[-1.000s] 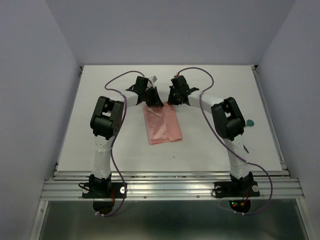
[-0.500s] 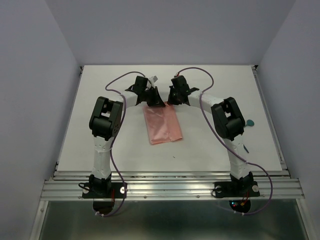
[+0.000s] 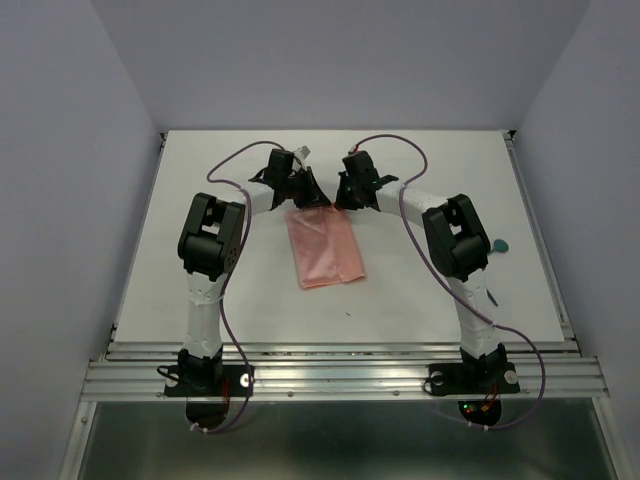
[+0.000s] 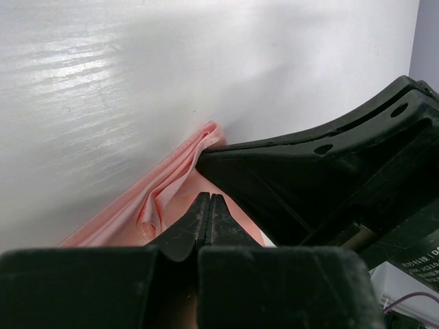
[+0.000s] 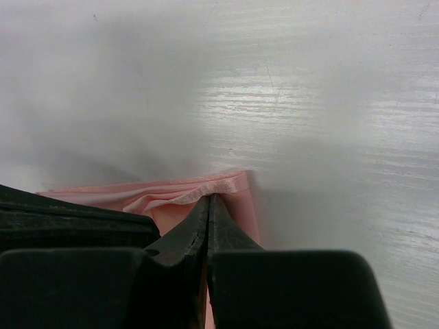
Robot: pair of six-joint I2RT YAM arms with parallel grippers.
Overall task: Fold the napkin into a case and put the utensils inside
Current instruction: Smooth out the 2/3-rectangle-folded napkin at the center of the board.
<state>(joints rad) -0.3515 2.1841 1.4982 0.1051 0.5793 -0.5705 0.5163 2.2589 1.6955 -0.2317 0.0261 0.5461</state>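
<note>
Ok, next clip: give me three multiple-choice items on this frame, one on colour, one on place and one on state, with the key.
1. What colour is the napkin?
A) white
B) salmon pink
C) purple

2. Where does the round-ended teal utensil lie?
A) on the cloth
B) at the left edge
C) on the table, towards its right edge and off the cloth

3. How do the pincers stand?
A) left pincer and right pincer are both shut on the napkin's far edge
B) both are wide open
C) one grips a utensil

Key:
1. B, as the top view shows a pink rectangle.
2. C, as the teal shape sits beyond the right arm.
3. A, as each wrist view shows closed fingertips with cloth bunched at them.
</note>
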